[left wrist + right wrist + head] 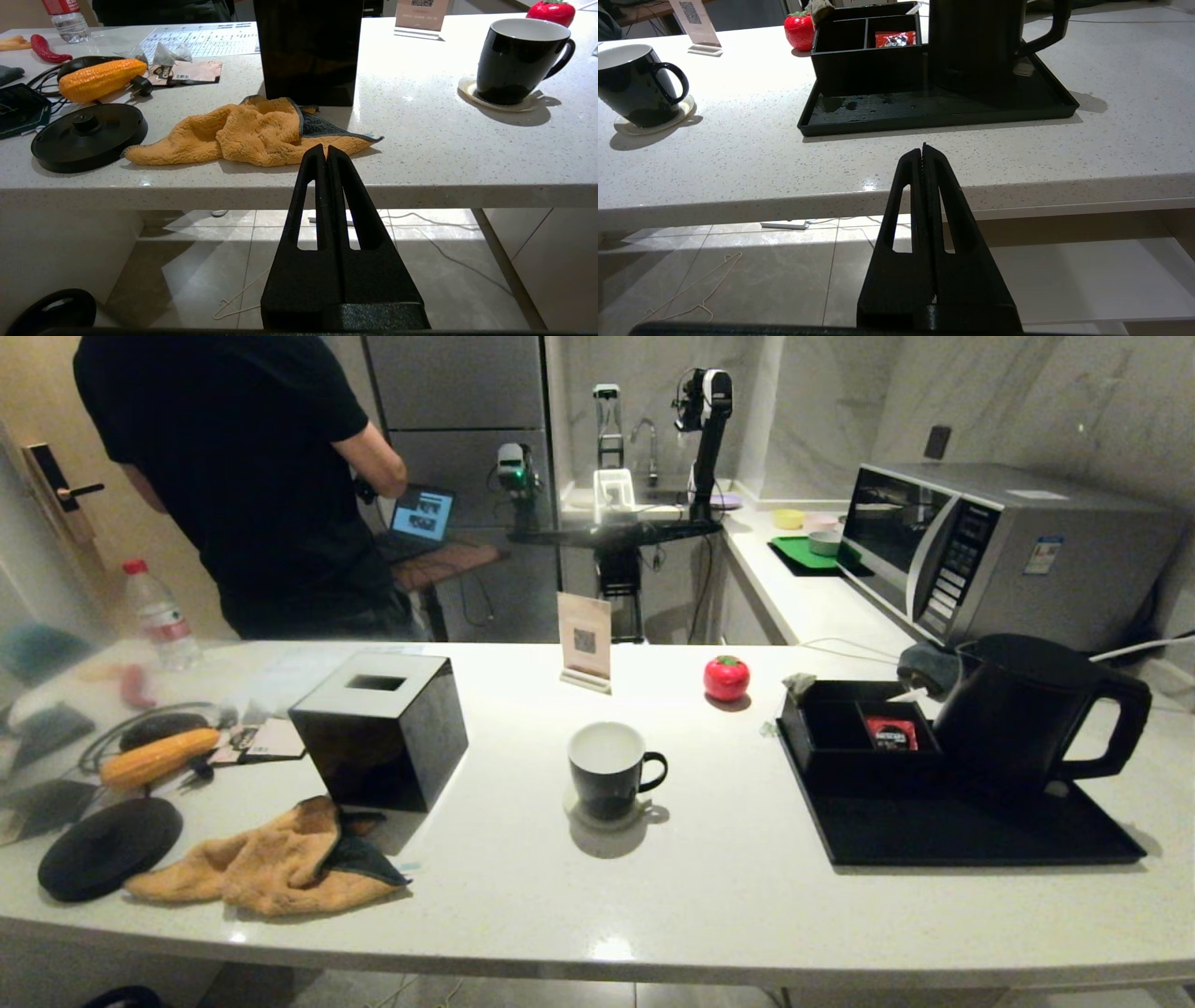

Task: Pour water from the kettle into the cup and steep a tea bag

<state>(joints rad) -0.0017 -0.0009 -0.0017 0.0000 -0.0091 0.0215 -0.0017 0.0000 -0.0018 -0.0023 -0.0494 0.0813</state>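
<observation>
Judging the kettle (1018, 709) first: it looks bulky and rigid, likely heavy if full, so I'd take it by the loop handle (1116, 723), which faces the robot's right; it stands on the black tray (934, 835) at the table's right. Both end effectors sit below the table's near edge, empty, fingers pressed together: right end effector (924, 151) just short of the tray, left end effector (326, 151) before the orange cloth (243, 135); the cup (607, 770) stands mid-table.
</observation>
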